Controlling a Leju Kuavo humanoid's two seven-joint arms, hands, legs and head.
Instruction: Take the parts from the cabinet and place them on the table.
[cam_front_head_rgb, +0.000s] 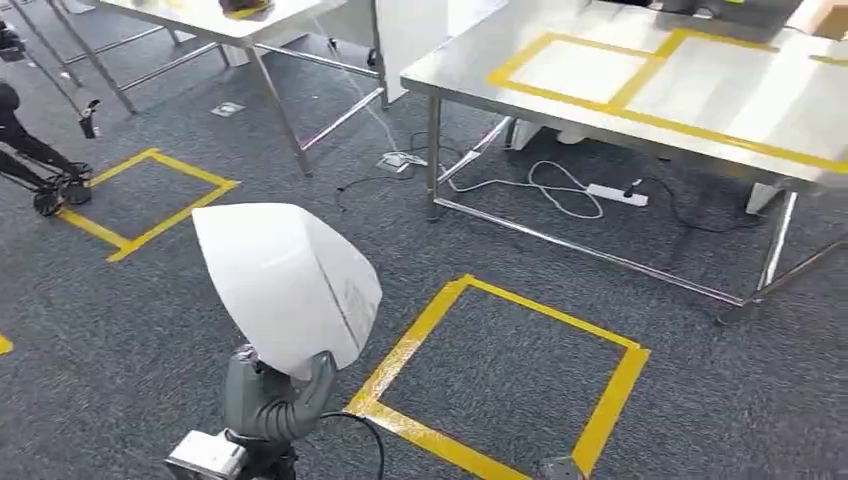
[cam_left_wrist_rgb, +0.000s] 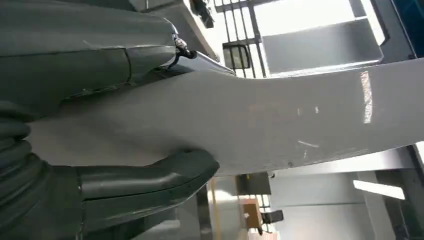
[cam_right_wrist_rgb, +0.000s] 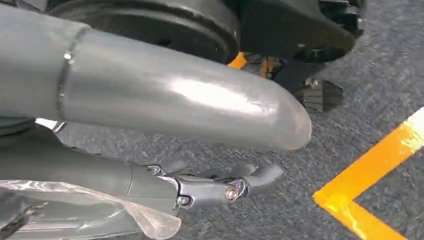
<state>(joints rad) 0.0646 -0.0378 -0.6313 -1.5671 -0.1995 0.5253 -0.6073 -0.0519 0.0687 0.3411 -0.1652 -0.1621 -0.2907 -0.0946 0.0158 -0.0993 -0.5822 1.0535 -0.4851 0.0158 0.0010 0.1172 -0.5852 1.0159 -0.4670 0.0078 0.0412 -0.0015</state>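
The part (cam_front_head_rgb: 285, 285), a curved white panel, is large and smooth and is held only at its lower edge, so I judge it could swing or slip free as the robot walks to the table (cam_front_head_rgb: 600, 130), which is still well apart across the carpet. The left hand (cam_front_head_rgb: 275, 395) is raised in front of the body, thumb and fingers clamped on the panel from both faces. The right hand (cam_right_wrist_rgb: 210, 187) hangs down near the floor, fingers loosely curled and holding nothing.
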